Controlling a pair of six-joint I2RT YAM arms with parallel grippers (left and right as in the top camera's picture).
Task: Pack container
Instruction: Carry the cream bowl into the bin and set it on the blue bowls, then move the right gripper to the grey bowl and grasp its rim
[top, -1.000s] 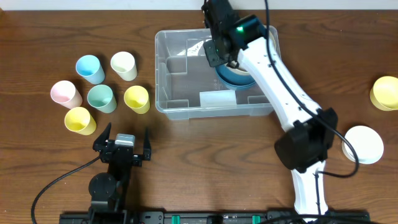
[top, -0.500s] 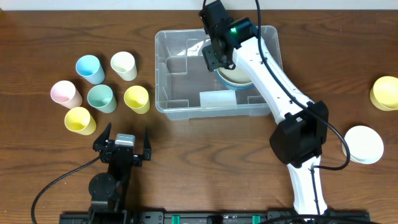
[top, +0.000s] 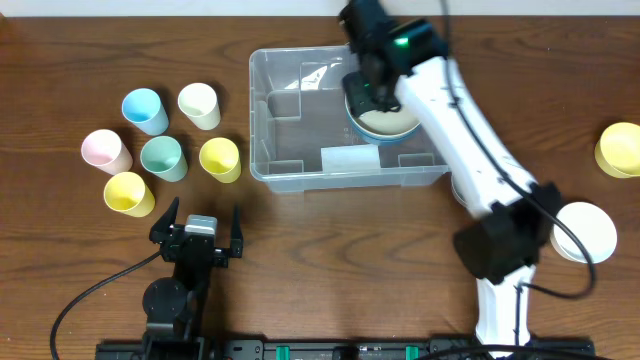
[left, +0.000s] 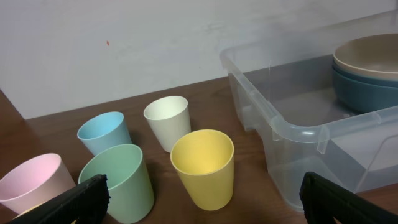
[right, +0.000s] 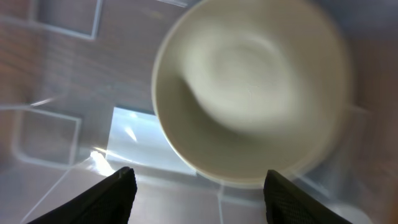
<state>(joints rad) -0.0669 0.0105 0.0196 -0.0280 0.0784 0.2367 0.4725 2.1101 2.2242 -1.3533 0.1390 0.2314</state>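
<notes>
The container (top: 290, 150), a large clear bin, stands at the table's far middle. At its right end a cream bowl (top: 385, 122) rests nested in a dark blue bowl (top: 375, 137). My right gripper (top: 362, 97) hovers over the cream bowl's left rim, open. In the right wrist view the cream bowl (right: 249, 87) lies below and ahead of the open gripper (right: 199, 199), with nothing between the fingers (right: 115, 196). My left gripper (top: 197, 226) rests open near the front edge. Its wrist view shows the open gripper (left: 199, 202), the container (left: 292, 134) and the stacked bowls (left: 367, 68).
Several pastel cups stand left of the container: blue (top: 143, 108), cream (top: 198, 103), pink (top: 104, 150), green (top: 162, 157), yellow (top: 220, 158) and yellow (top: 128, 193). At the far right sit a yellow bowl (top: 620, 148) and a white bowl (top: 590, 232).
My right gripper has opened and let go of the cream bowl, which now sits in the blue bowl inside the container. The right arm has shifted right. The left arm is still.
</notes>
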